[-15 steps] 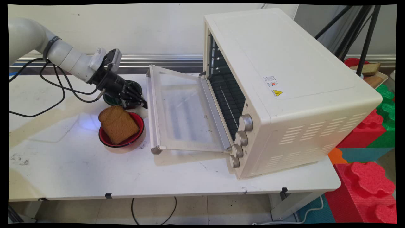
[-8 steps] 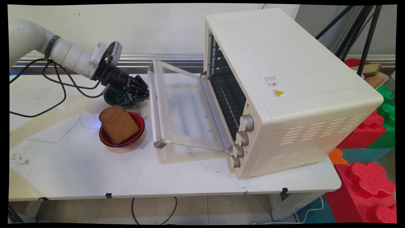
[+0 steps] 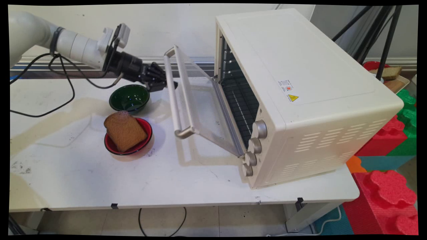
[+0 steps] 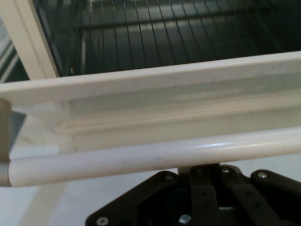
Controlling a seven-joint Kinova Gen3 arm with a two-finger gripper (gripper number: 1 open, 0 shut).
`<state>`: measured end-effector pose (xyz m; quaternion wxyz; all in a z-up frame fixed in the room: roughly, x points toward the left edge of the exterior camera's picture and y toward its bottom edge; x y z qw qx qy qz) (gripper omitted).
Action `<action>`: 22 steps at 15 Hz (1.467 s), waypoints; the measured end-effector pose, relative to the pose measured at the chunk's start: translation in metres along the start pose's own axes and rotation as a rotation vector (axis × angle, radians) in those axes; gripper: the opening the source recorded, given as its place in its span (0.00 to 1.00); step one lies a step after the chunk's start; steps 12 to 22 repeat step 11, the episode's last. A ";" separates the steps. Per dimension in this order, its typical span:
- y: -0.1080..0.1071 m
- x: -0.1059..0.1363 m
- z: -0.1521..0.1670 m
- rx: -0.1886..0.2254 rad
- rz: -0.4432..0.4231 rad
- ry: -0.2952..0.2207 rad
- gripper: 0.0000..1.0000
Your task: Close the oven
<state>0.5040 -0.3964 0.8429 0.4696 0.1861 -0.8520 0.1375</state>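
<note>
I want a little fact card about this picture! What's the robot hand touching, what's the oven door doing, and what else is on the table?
gripper: gripper against the outer side of the oven door, just under its handle
oven door: oven door half raised, tilted, not shut
oven: cream toaster oven, wire rack inside
red bowl: red bowl holding a slice of bread
green bowl: green bowl, empty, behind the red one
table: white table

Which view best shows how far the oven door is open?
Main view: the whole door shows, tilted partway up from the oven, gripper beneath its handle. Hand view shows a close-up of the handle and the door's edge.
</note>
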 end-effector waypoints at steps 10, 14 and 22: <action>-0.010 0.045 0.044 0.012 -0.015 0.127 0.00; -0.011 0.048 0.048 0.012 -0.013 0.133 0.00; -0.011 0.048 0.048 0.012 -0.013 0.133 0.00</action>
